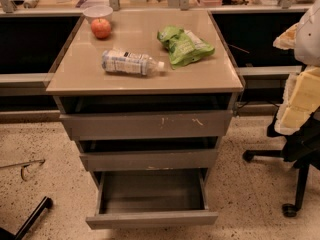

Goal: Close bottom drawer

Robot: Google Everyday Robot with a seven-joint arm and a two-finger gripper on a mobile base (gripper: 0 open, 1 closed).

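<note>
The bottom drawer [151,219] is the lowest of three grey drawers in the cabinet. It stands pulled far out toward me, and its shallow grey tray [151,191] is open to view and holds nothing. The middle drawer front [149,160] and the scratched top drawer front [147,125] each stick out a little, with a dark gap above them. My gripper is at the right edge of the camera view.
The cabinet top [75,76] holds a lying water bottle [131,62], a green bag [184,45], an apple [101,28] and a white bowl [98,12]. A black office chair stands at the right. A black leg [32,216] lies at the lower left.
</note>
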